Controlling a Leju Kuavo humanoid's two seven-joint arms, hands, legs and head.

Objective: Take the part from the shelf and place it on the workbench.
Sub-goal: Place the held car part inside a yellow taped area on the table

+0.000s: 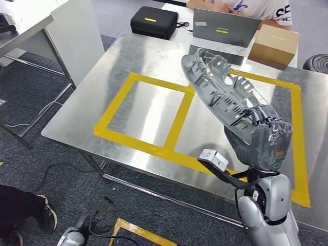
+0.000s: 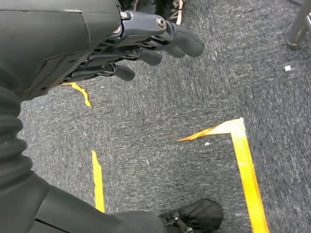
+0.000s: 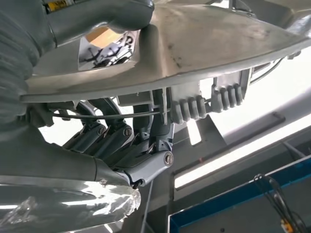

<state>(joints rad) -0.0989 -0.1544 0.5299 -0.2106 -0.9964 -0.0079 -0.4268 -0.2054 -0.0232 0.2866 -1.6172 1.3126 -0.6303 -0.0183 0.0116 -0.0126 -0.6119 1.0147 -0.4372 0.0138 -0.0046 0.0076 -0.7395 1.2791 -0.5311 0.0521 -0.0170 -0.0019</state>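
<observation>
The right hand (image 1: 267, 141) grips the grey part (image 1: 224, 92) above the worktop (image 1: 116, 66), not yet set down; the left hand (image 2: 121, 48) hangs empty, fingers together.

We note a grey ribbed part (image 1: 224, 92) over a bare silver workbench (image 1: 116, 66) marked with yellow tape rectangles (image 1: 155, 148). The carpet (image 2: 154, 141) is dark grey with yellow tape lines (image 2: 246, 165). Behind sit a black case (image 1: 154, 21) with a yellow stripe and a tan cardboard box (image 1: 273, 45).
</observation>
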